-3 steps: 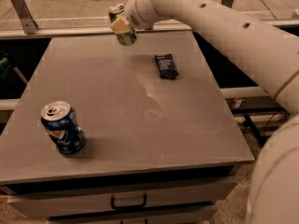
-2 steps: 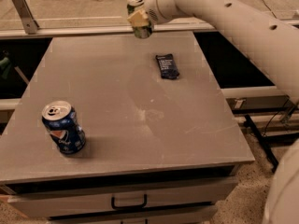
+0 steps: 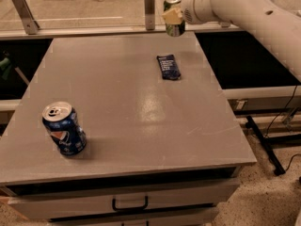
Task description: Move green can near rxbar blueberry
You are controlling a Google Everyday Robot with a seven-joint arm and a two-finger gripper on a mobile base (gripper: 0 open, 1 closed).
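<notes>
The green can (image 3: pixel 173 13) is upright in the air above the table's far edge, held by my gripper (image 3: pixel 174 17), which is shut on it and comes in from the right on the white arm (image 3: pixel 235 8). The rxbar blueberry (image 3: pixel 168 66), a flat dark navy wrapper, lies on the grey table (image 3: pixel 127 107) at the far right, below and a little in front of the can.
A blue can with a red-white logo (image 3: pixel 64 128) stands near the table's front left. A rail with metal posts (image 3: pixel 149 4) runs behind the table. A drawer handle (image 3: pixel 129 204) shows below the front edge. Cables lie on the floor at the right.
My gripper has carried the green can to the right and slightly up along the table's far edge, now standing behind the rxbar. The bar and blue can have not moved.
</notes>
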